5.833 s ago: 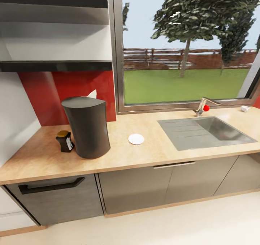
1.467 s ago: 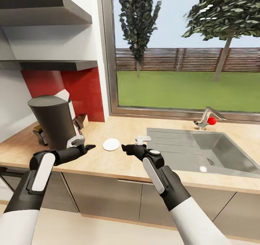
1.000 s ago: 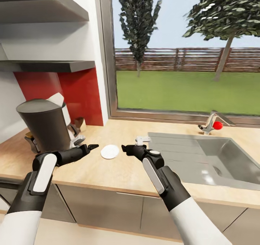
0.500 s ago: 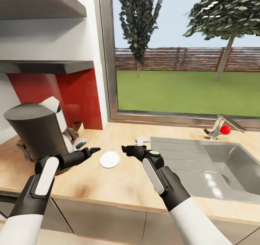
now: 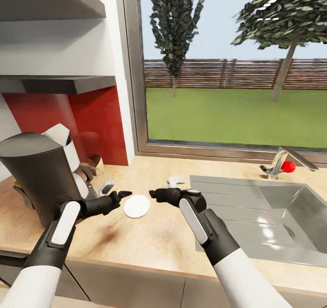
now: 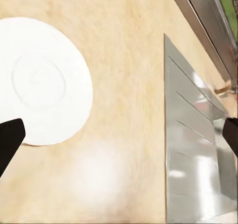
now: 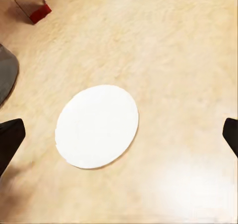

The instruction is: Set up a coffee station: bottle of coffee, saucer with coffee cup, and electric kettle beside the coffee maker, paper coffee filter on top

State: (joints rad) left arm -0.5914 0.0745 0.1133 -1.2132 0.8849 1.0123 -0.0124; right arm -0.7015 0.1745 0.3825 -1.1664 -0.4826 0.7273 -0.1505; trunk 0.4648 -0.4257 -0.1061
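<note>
A small white saucer lies flat on the wooden countertop, between my two grippers. My left gripper hovers just left of it, open and holding nothing. Open and just as bare, my right gripper hangs just right of the saucer. The left wrist view has the saucer below the left gripper, whose dark fingertips are spread wide. In the right wrist view the saucer lies under the right gripper. The dark grey coffee maker stands at the far left.
A steel sink with a faucet and red knob fills the counter's right side. Wall shelves hang above the coffee maker, before a red backsplash. A white object and a brownish item stand behind the maker.
The camera has moved closer to the counter and the view has shifted, so the coffee maker sits further left. Both open grippers have closed in slightly on the saucer from either side.
</note>
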